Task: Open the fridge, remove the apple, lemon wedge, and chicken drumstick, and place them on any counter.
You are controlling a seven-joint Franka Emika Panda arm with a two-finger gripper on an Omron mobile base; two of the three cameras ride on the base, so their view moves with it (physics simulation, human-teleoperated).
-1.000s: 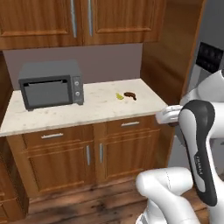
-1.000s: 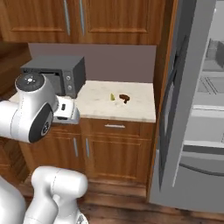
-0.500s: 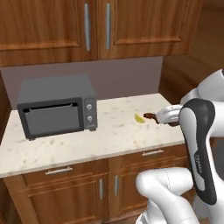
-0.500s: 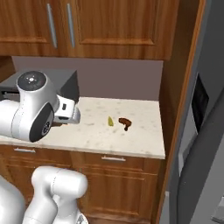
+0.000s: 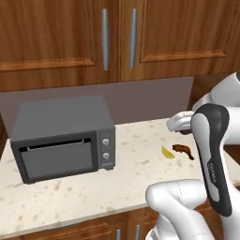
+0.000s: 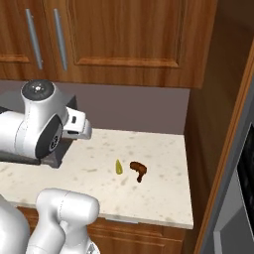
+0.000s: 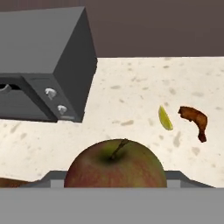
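Gripper holds apple w/ jaws wide around its sides: firm, smooth, rolls easily. Lemon wedge, chicken drumstick at 1 o'clock on counter.

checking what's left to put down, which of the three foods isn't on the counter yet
The apple: it sits in the gripper above the counter, while the lemon wedge and drumstick lie on the stone.

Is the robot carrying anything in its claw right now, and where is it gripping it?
Yes, the apple. In the hand view it sits right at the gripper, stem up, apparently gripped around its lower body; the fingertips themselves are hidden, so the exact contact cannot be told.
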